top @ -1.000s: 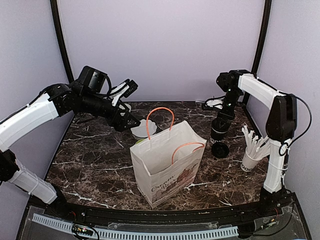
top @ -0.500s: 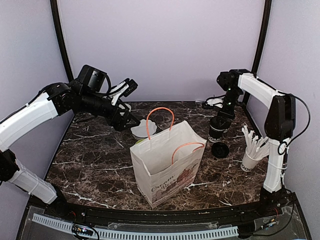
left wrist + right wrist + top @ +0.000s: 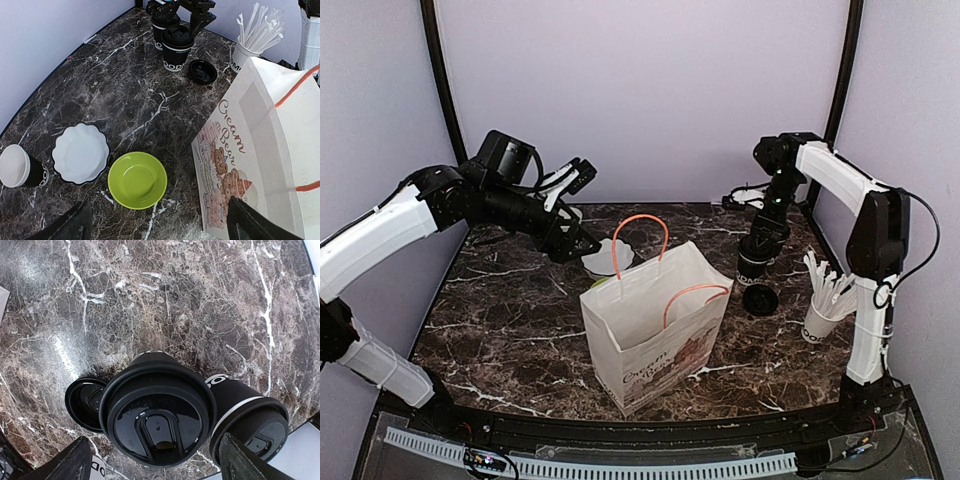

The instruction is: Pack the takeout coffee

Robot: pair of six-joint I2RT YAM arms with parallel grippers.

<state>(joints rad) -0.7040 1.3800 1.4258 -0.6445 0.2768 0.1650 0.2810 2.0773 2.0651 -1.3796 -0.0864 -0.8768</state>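
Observation:
The takeout coffee (image 3: 157, 415) is a black cup with a black lid, standing upright on the marble at the back right; it also shows in the top view (image 3: 752, 270) and the left wrist view (image 3: 176, 46). My right gripper (image 3: 157, 455) hangs right over it, open, one finger on each side of the lid without touching it; it also shows in the top view (image 3: 758, 250). The white paper bag (image 3: 655, 325) with orange handles stands open mid-table. My left gripper (image 3: 572, 238) is open and empty, above a green bowl (image 3: 137, 180) left of the bag (image 3: 270, 150).
A loose black lid (image 3: 84, 402) lies beside the coffee. A lidded black cup (image 3: 250, 412) stands close on its other side. A white cup of sticks (image 3: 822, 318) is at the right edge. A white scalloped plate (image 3: 81, 152) and a lidless cup (image 3: 17, 167) lie far left.
My right arm's wrist has shifted slightly back and up over the coffee. The left arm, bag and cups have not moved.

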